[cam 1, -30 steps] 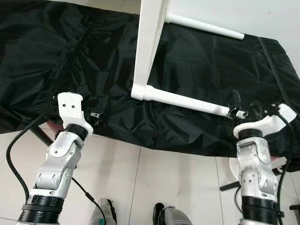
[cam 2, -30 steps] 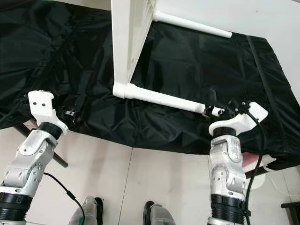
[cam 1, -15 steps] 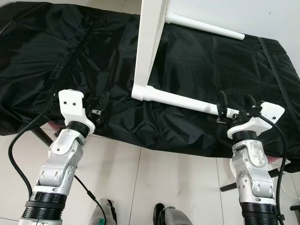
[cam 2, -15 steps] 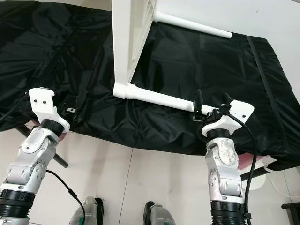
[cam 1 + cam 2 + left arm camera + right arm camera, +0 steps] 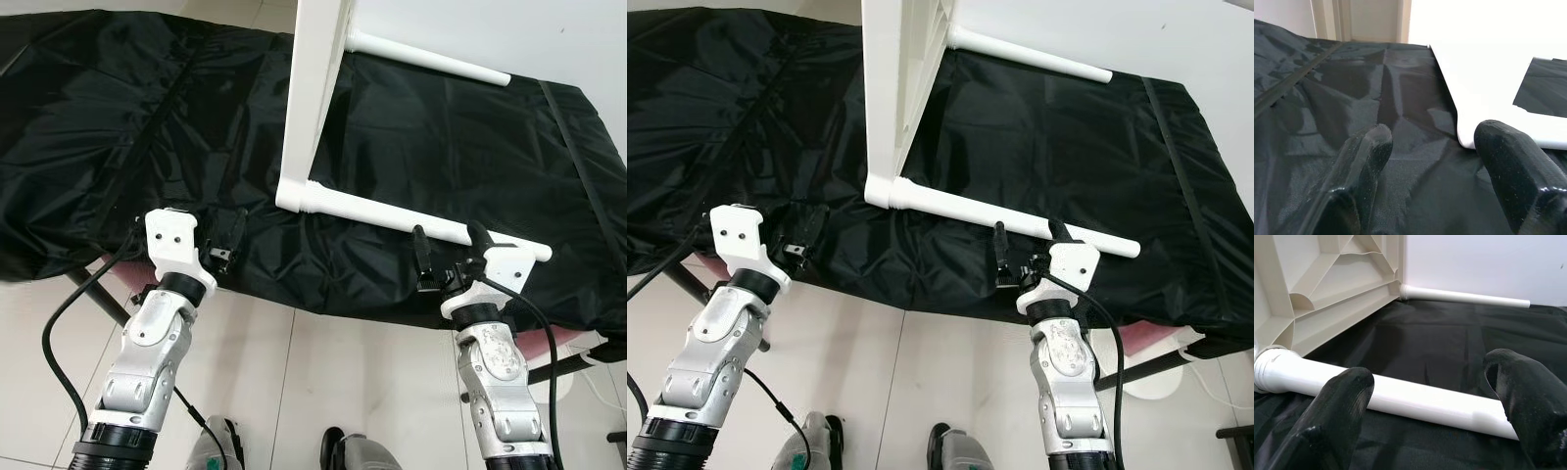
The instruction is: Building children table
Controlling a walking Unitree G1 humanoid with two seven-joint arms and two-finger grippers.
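Worktop point(image 5: 118, 117): draped in black cloth, near edge running just ahead of both of my wrists; tiled floor point(image 5: 323, 382) below it lies open between my arms.

White children's table top point(image 5: 312, 88): standing on its edge at the middle of the worktop, its ribbed underside point(image 5: 1327, 284) facing my right wrist camera.

Near leg point(image 5: 411, 217): white tube socketed into the tabletop's lower corner, lying along the cloth toward my right, free end close to the worktop's near edge. Far leg point(image 5: 431, 57): parallel, at the tabletop's far corner.

Left gripper point(image 5: 227, 238): fingers spread, over the cloth at the worktop's near edge, left of the tabletop; its wrist view shows the tabletop's white corner just past one fingertip point(image 5: 1503, 147).

Right gripper point(image 5: 451, 257): fingers spread, raised just short of the near leg's outer half, the tube crossing between them in the wrist view, not touching that I can see.

Black cable point(image 5: 49, 333): loops beside my left arm.
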